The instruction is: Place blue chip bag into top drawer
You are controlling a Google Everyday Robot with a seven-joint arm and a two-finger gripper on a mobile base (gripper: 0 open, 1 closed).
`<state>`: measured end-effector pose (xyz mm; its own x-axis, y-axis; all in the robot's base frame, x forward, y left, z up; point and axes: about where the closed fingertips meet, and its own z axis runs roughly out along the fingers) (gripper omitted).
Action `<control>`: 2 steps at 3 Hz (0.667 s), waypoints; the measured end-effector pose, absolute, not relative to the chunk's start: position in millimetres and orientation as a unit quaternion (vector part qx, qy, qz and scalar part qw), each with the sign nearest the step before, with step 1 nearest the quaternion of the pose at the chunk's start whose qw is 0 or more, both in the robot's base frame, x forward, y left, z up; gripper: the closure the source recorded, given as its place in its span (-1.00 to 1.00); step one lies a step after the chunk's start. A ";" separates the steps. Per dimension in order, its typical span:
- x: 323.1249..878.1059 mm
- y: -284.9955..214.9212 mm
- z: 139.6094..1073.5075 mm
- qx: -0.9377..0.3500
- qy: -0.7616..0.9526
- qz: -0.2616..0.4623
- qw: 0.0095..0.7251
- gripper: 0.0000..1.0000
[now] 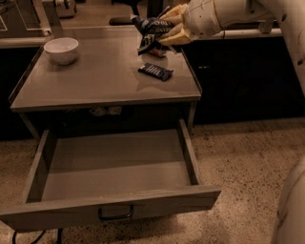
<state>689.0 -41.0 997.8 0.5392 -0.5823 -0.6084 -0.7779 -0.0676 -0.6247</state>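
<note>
Over the far right edge of the table (95,83), high in the view: gripper (165,29) at the end of a pale arm (224,14) reaching in from the right. Pressed together on the blue chip bag (148,28), one cream finger above the crumpled foil and one below. Bag held up off the tabletop, sticking out leftward from the fingers, white lettering showing.

Just below that and nearer the camera, flat on the tabletop and apart from the bag: a small dark bar wrapper (155,71). Well to the left, near the far left corner: a white bowl (61,50), upright.

Beneath the tabletop, in the shadow: a couple of pale scraps (106,111), too dim to make out.

Lower down, pulled out wide toward the camera: the top drawer (188,157), grey and shallow, with a dark bar handle (116,213) at the middle of its front panel. Bag well apart from the drawer, above and behind it.

Under everything, speckled floor (238,152). At the lower right edge, a pale rounded part of the robot's body (290,209).
</note>
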 end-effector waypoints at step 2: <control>593.0 -44.8 1025.1 -0.718 0.440 0.034 0.538 1.00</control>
<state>593.0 -44.8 1025.1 0.6106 -0.5948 -0.5228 -0.6685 -0.0331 -0.7430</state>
